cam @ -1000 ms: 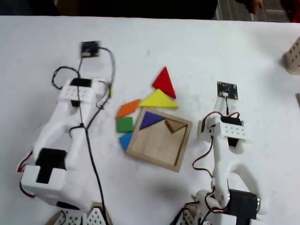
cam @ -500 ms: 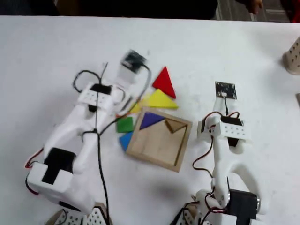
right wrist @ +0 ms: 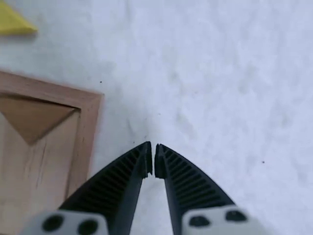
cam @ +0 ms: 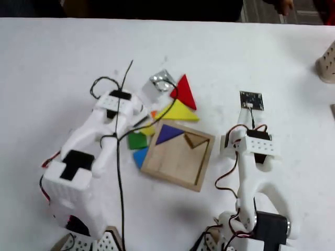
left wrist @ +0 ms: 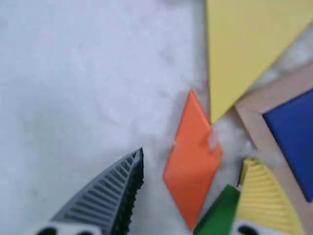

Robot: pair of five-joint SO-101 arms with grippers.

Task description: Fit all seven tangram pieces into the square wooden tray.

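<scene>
The job looks to be near its start. Two pieces lie in the square wooden tray [cam: 175, 163]: one dark blue triangle [cam: 167, 133] and one brown triangle [cam: 194, 139]. Five pieces are out on the white surface [cam: 261, 63], all close to the tray: one red triangle [cam: 183, 92], one yellow triangle [cam: 178, 111], one orange slanted piece [left wrist: 193, 181], one green square [cam: 138, 140] and one light blue triangle [cam: 140, 156]. That makes seven pieces and one tray. The left claw [left wrist: 193, 156] is wide open and holds nothing; the orange slanted piece lies between its fingers. The right claw [right wrist: 150, 159] is almost closed, holds nothing, and hangs over the bare surface just beside the tray
</scene>
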